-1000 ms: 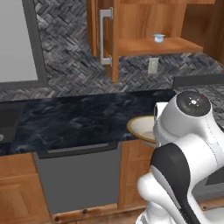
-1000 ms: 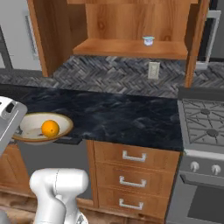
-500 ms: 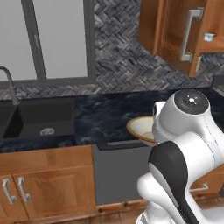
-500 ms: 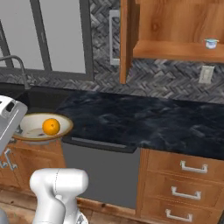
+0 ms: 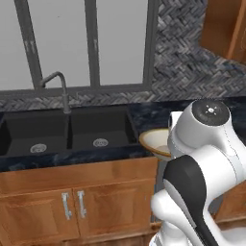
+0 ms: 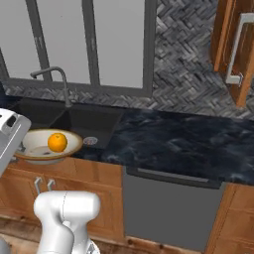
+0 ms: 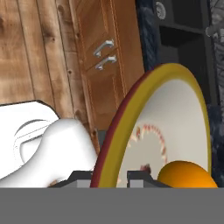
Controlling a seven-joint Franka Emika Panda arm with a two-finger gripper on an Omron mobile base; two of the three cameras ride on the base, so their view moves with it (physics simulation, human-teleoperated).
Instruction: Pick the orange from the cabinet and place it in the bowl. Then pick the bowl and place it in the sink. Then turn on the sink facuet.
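Bowl (image 6: 43, 145): shallow, round, tan-brown rim, cream inside with a faint reddish ring pattern seen in the hand view. Held level and mouth-up in front of the counter edge, just off the near right corner of the sink (image 6: 82, 121), over the wooden cabinet doors (image 5: 72, 209) below it. Being round, it has no long axis. No writing or label can be read on it.

Orange (image 6: 57, 142): small, smooth, bright orange ball lying inside the bowl, right of the bowl's centre in the right base view.

Gripper (image 7: 111, 178): closed on the bowl's rim, one finger tip on the outside of the wall and one on the inside, right beside the orange.

Sink: matte black, two basins side by side, its long axis running along the counter; a round silver drain (image 5: 100, 142) in each basin.

Sink faucet (image 5: 58, 89): slim dark-grey gooseneck standing behind the sink at the divider between the basins, its spout curving out over the left basin.

Counter (image 6: 183, 144): dark marbled top stretching right of the sink.
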